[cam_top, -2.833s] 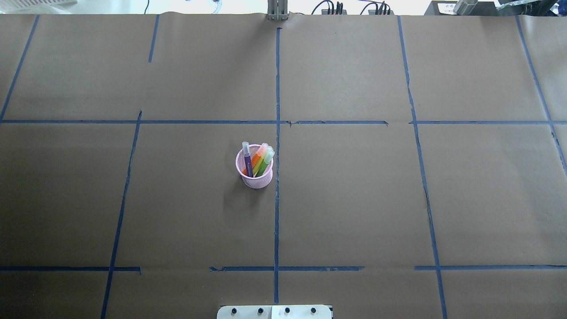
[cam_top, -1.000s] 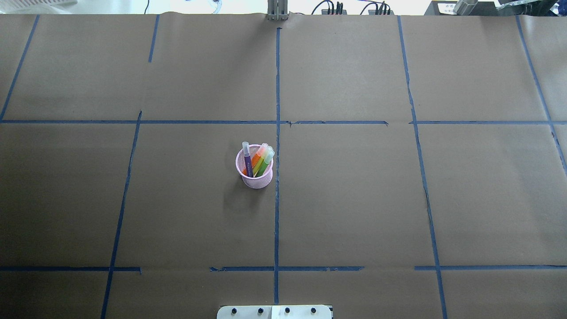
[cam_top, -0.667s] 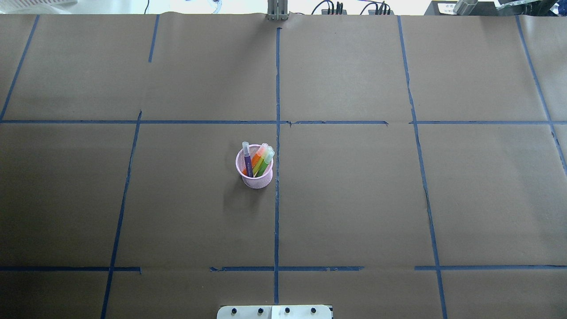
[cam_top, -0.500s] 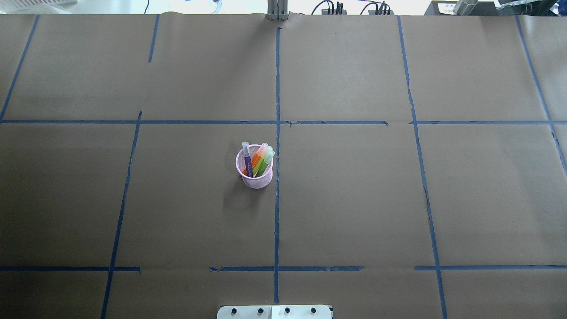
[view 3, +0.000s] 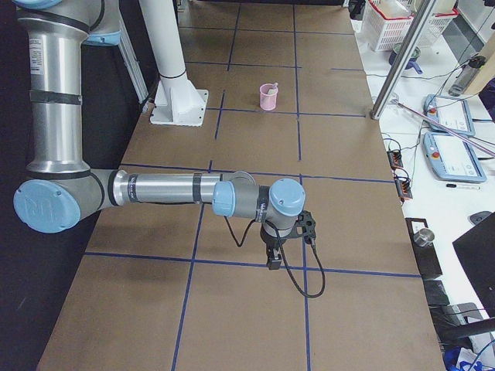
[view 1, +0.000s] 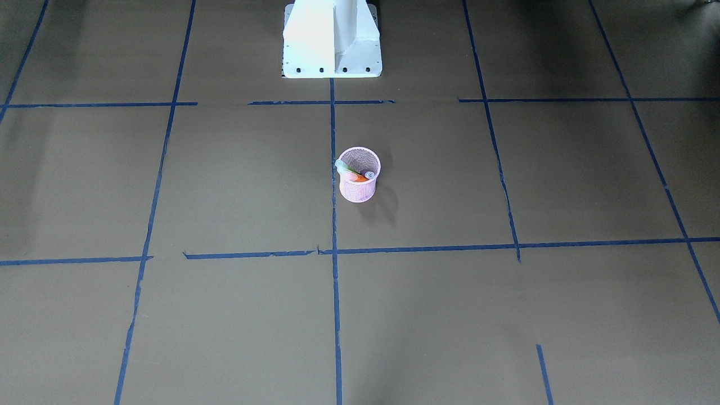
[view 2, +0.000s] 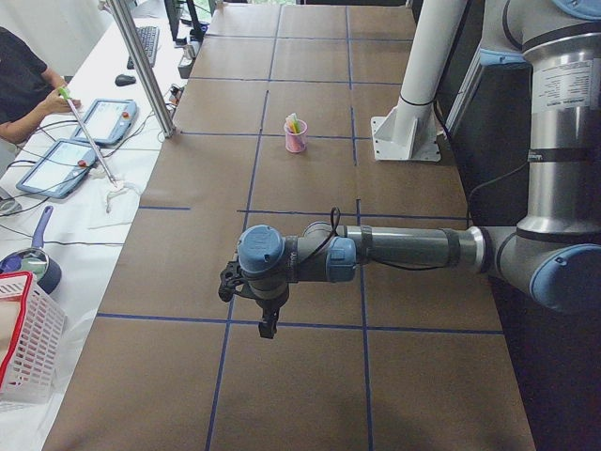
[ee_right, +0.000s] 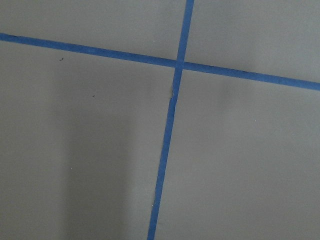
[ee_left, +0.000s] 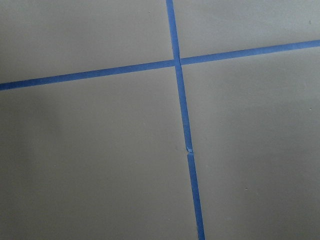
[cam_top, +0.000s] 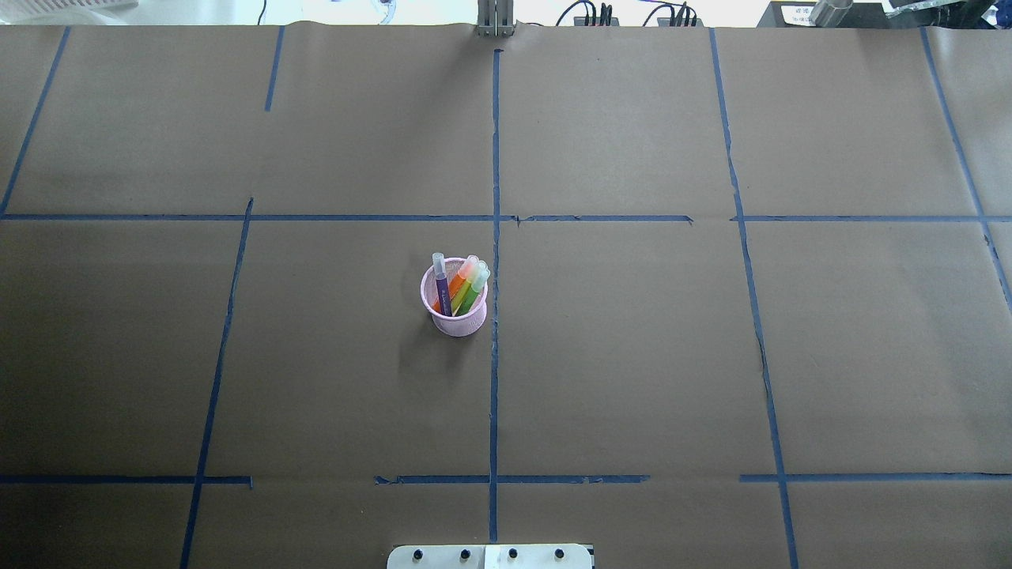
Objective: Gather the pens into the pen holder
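Now, left gripper point(view 2: 268, 324): above tape cross point(ee_left: 177, 62), well apart from pen holder point(cam_top: 457, 320); jaws, can't tell.
right gripper point(view 3: 273, 259): opp. table end, pointing down; jaws, can't tell.
pens point(cam_top: 462, 286): all 4 leaning in pen holder, caps up.

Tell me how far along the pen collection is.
Done: the purple pen, orange pen, yellow pen and green pen stand in the pen holder. In hand: nothing; the left gripper and right gripper hang far from it. Left: no loose pen shows on the table.
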You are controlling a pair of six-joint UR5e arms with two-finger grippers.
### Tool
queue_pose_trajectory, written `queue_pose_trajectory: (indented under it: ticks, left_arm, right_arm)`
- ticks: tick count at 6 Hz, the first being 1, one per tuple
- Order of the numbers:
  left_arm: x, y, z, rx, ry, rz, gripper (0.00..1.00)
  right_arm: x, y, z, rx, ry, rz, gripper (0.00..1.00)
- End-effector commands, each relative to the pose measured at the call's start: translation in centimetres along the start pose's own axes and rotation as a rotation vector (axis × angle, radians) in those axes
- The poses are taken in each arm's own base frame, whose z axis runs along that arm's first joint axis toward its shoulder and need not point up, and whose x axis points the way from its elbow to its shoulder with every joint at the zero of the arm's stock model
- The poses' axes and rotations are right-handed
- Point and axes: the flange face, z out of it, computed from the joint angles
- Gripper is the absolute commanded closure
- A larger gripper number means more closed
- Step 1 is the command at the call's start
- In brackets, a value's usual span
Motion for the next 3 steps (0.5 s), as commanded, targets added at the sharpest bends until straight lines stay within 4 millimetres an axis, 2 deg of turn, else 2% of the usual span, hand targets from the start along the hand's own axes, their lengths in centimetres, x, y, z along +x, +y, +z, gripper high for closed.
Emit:
queue_pose_trajectory:
  ticks: [1, 3]
  left_arm:
    - [0.05, 0.64, 0.26, -0.005, 0.002, 0.000, 0.00]
    - [0.22, 0.48, 0.07, 0.002, 0.001, 0.006, 0.00]
  right_arm:
    - [0.28, -0.07, 0.33, 0.007, -0.002, -0.005, 0.00]
    - [0.69, -0.10, 0.80, 0.001, -0.009, 0.002, 0.00]
